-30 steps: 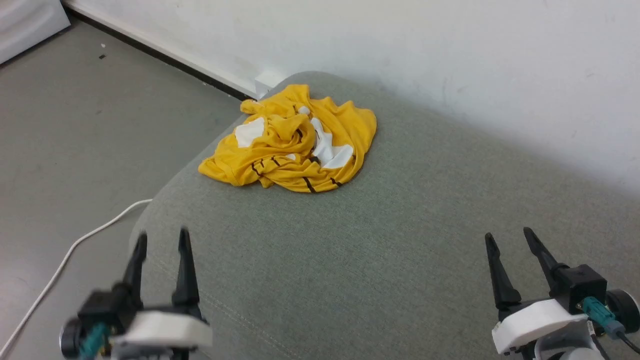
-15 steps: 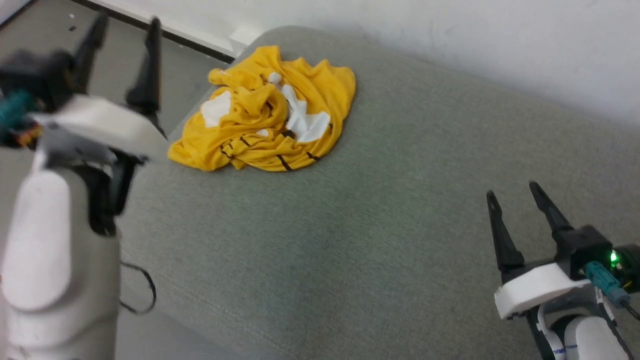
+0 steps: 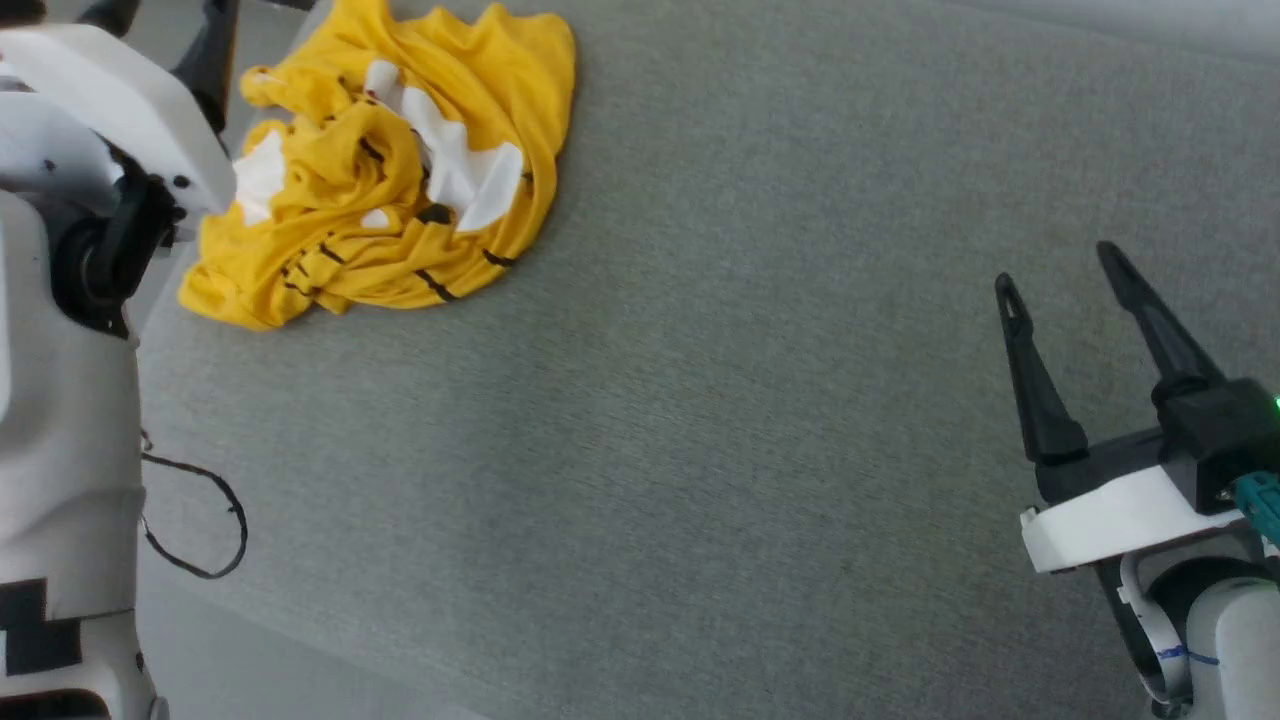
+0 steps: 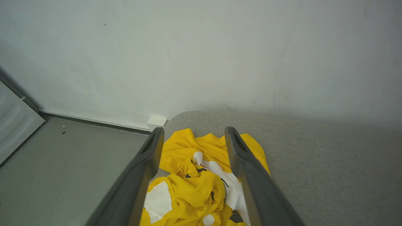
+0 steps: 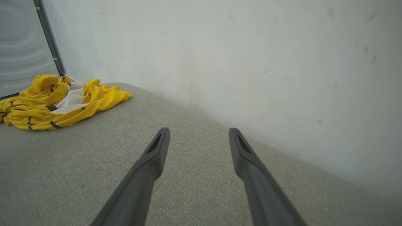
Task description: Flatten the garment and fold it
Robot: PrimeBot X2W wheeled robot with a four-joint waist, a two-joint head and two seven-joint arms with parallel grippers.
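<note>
Grey cushion (image 3: 700,420) by white wall (image 4: 201,47), crumpled garment (image 3: 400,200) at its corner, left hand (image 4: 194,131) near, right hand (image 3: 1057,264) apart, both open.

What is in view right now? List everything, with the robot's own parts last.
shirt: one, yellow with white patches and black stripes, crumpled at the cushion's far left corner
cushion: one, grey-green, under the shirt and both grippers
wall: one, white, behind the cushion
floor: one, grey, left of the cushion
skirting: one, white over a dark strip, at the foot of the wall
panel: one, pale grey, far left against the wall
cable: one, thin black loop, beside the left arm
left arm: one, white, left edge of the head view
left gripper: one, dark fingers, open, at the shirt, holding nothing
right gripper: one, dark fingers, open, over bare cushion at the right
</note>
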